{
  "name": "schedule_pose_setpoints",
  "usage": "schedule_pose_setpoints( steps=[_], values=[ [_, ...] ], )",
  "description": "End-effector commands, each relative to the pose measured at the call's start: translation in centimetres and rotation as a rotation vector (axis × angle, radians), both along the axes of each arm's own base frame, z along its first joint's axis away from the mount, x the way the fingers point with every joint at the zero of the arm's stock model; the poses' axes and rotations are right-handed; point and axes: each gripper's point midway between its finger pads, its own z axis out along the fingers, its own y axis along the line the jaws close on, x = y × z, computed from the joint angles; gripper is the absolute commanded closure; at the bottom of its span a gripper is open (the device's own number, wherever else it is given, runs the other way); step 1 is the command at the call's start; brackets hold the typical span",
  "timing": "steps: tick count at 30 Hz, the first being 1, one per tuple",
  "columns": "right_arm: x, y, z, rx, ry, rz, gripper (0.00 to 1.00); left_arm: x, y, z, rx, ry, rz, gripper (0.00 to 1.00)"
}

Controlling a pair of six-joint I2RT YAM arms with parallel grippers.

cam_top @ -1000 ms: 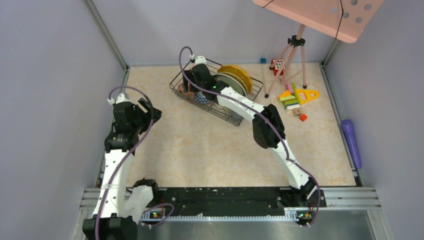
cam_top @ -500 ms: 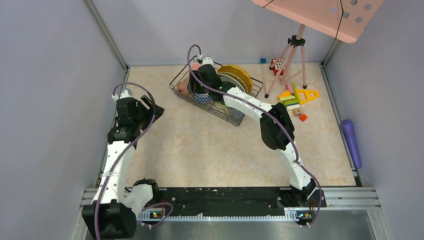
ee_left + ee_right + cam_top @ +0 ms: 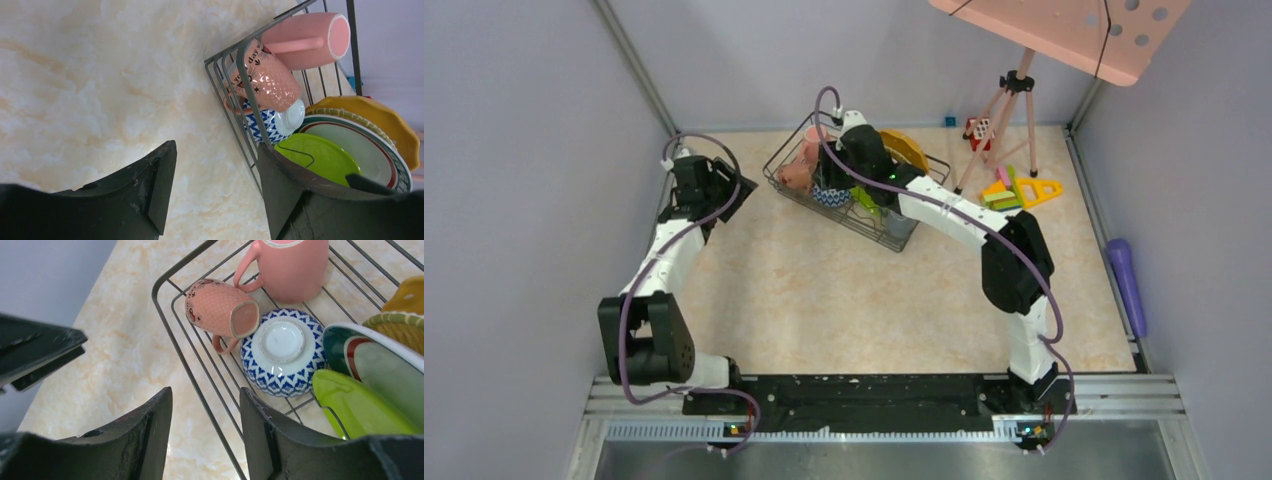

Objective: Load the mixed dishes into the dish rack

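We logged a pile of coloured toy blocks (image 3: pixel 1016 196) on the desk (image 3: pixel 844 300), far right, with an orange cube (image 3: pixel 1030 235) just beside it. A pink tripod (image 3: pixel 1007 115) stood behind them, under a pink perforated board (image 3: pixel 1064 28). A purple cylinder (image 3: pixel 1127 283) lay along the right edge.

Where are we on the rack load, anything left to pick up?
Done: the dish rack holds the plain pink mug, patterned pink mug, upside-down blue-white bowl, lime green plate, green-rimmed white plate and yellow plate. In hand: nothing; left hand and right hand are open, empty. Left: top view shows no dishes outside the rack, only toy blocks.
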Motion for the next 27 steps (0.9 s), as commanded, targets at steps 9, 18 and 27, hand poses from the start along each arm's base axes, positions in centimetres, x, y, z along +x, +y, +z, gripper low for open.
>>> schedule_pose_setpoints(
  steps=[9, 18, 27],
  values=[
    [-4.8, 0.0, -1.3, -0.053, -0.003, 0.353, 0.44, 3.7, -0.6, 3.2, 0.012, -0.084, -0.040, 0.35],
    [-3.7, -1.5, -3.6, -0.222, -0.037, 0.339, 0.42, 3.1, -0.5, 2.7, 0.039, -0.062, -0.063, 0.34],
    [-3.6, -2.5, -5.2, -0.374, -0.110, 0.369, 0.60, 2.2, -0.6, 3.0, 0.036, -0.065, -0.066, 0.34]
  ],
)
